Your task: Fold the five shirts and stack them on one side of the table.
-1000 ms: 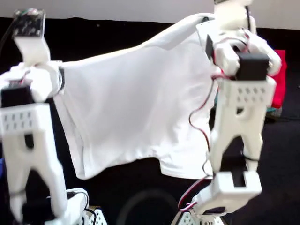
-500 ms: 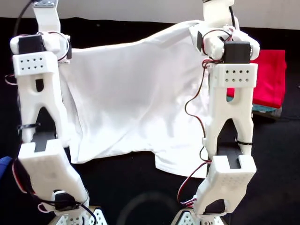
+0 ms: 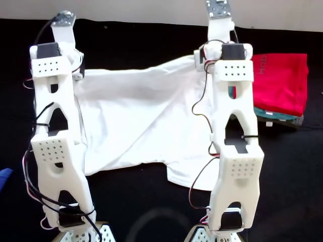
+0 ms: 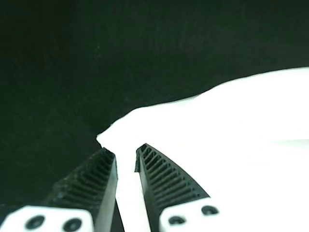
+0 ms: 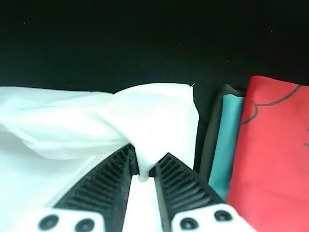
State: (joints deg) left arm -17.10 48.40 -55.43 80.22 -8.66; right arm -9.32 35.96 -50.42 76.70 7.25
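Two arms are stretched forward and low, roughly parallel, one over each side edge of a white shirt (image 3: 136, 121). It is spread on the black surface (image 3: 151, 40) just beside a folded stack (image 3: 280, 83), with its long axis running straight away from that stack. The upper corner farthest from the stack is clamped in the closed jaws of the left gripper (image 4: 125, 159). The upper corner nearest the stack is clamped likewise by the right gripper (image 5: 145, 169), with cloth bunched just past the tips. The rest of the shirt lies behind both jaws, toward the arm bases. The stack is topped by a red shirt (image 5: 270, 145) with a teal one (image 5: 227, 145) beneath. A fold is judged to need the held edge carried back over the body.
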